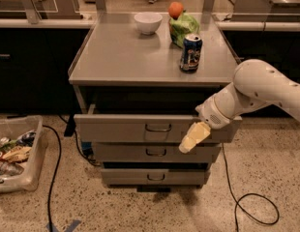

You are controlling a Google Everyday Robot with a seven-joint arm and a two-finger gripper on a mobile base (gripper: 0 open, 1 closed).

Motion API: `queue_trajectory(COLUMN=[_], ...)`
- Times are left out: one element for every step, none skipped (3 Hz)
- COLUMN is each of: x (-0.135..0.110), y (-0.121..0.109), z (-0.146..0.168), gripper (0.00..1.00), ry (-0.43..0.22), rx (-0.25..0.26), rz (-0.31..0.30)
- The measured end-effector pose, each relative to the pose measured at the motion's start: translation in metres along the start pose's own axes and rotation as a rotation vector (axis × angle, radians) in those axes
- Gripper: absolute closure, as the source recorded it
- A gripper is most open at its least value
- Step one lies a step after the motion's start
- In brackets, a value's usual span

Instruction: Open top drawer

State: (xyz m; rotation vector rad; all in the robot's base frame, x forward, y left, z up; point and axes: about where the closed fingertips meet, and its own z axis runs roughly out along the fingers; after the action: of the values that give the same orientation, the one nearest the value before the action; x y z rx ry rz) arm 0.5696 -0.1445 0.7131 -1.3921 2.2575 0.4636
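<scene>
The top drawer [126, 127] is the widest grey metal drawer under the grey table; it stands pulled out a little, its front ahead of the two drawers below, with a small dark wire handle [158, 128] at centre. My gripper [192, 139] with its cream-coloured fingers hangs in front of the top drawer's right part, to the right of the handle and a little lower, over the seam with the middle drawer [155, 152]. The white arm reaches in from the right.
On the grey table [116, 57] stand a white bowl [147, 22], a blue can [190, 52], a green bag [185, 27] and an orange fruit [175, 8]. A bin of rubbish [14, 153] sits on the floor at left. Black cables [247, 202] lie on the floor.
</scene>
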Motion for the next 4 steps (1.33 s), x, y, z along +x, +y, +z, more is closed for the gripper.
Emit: queue_trajectory(x=[0.028, 0.028, 0.033, 0.037], y=[-0.026, -0.026, -0.014, 0.023], z=[0.034, 0.034, 0.030, 0.004], gripper=[0.00, 0.00, 0.00, 0.00], ry=[0.051, 0.051, 0.056, 0.021], rx=[-0.003, -0.004, -0.018, -0.003], rz=[0.051, 0.051, 0.051, 0.047])
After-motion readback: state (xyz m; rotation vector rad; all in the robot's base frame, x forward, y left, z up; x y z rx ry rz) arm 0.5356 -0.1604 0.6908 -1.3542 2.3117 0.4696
